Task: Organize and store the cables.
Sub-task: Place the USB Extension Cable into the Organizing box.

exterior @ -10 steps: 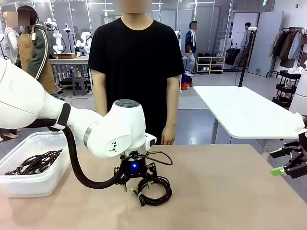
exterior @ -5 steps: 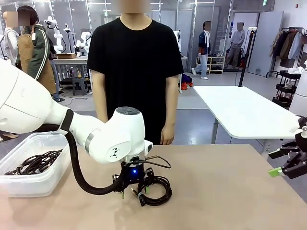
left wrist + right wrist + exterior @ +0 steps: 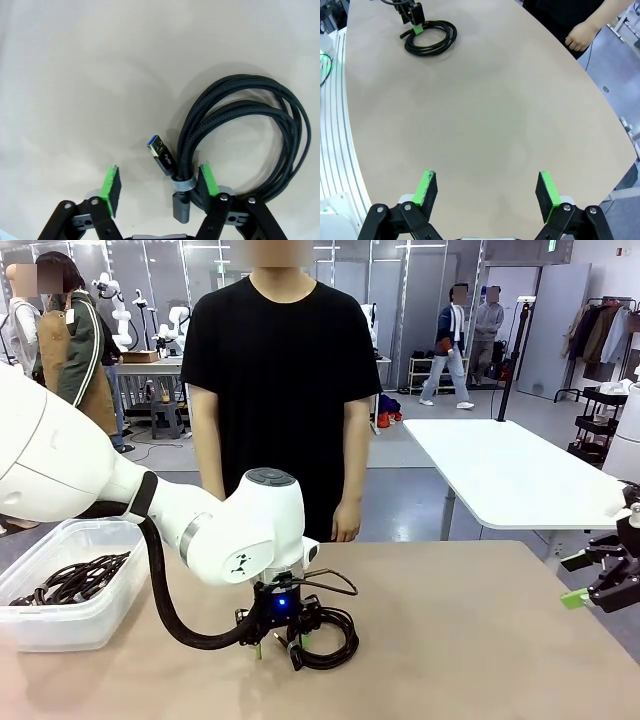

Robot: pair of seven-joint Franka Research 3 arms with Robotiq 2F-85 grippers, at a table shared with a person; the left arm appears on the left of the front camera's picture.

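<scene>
Pickup step: my left gripper (image 3: 159,186), fingers spread, straddles the coiled cable (image 3: 240,135) at its 6 o'clock bundle. Next: pinch, lift, carry to bin (image 3: 60,625).

I see left pincer (image 3: 280,643) down on coiled black cable (image 3: 325,638), beige surface (image 3: 450,640); clear plastic bin (image 3: 70,585) holds more cables.

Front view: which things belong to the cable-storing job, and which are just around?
Job:
- coiled cable on the table
- stored cables
- clear bin
- left gripper, open astride the coil

Bystanders:
- white side table
- person
- right gripper, open
</scene>
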